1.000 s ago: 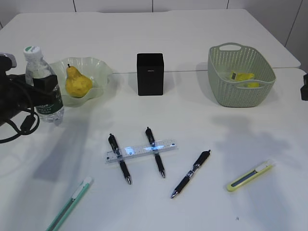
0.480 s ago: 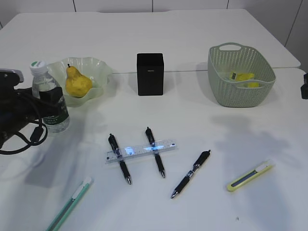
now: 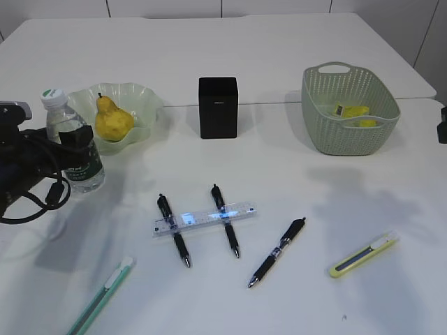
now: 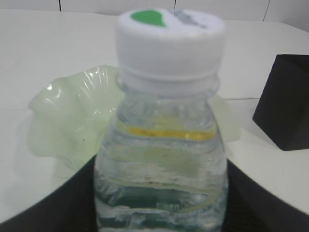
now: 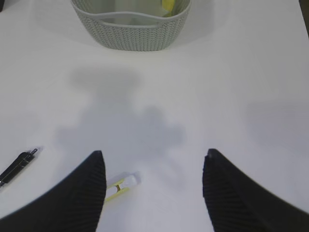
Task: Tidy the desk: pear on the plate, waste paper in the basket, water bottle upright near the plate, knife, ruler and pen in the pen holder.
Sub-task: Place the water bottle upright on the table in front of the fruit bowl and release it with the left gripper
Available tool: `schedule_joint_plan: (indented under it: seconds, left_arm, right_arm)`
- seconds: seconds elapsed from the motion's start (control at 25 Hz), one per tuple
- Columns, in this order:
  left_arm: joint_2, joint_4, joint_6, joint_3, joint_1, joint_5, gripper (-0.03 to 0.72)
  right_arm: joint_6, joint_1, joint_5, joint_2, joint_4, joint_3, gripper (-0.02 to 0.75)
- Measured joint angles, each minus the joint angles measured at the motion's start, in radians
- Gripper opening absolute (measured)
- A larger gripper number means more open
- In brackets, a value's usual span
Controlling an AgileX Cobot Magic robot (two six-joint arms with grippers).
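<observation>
Office-like test room suggested; plain white tabletop set against pale panelled wall; stationery laid out.

Left arm: we see it low at the counter's left edge, left gripper with fingers either side of the water bottle | Right gripper: fingers spread wide, nothing between, hovering above counter

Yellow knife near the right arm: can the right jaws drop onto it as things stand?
Probably yes. The right gripper hangs open above bare desk, and the yellow knife lies flat just ahead of its left finger, with nothing on or against it. The nearest pen lies well apart.
</observation>
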Motion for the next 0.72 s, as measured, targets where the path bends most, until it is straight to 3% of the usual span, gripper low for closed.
schedule_joint_plan:
  seconds: [0.72]
  left_arm:
    - [0.002,0.043,-0.003,0.000,0.000,0.002,0.501]
  right_arm:
    - [0.000,0.000,0.000,0.000,-0.003,0.000,0.496]
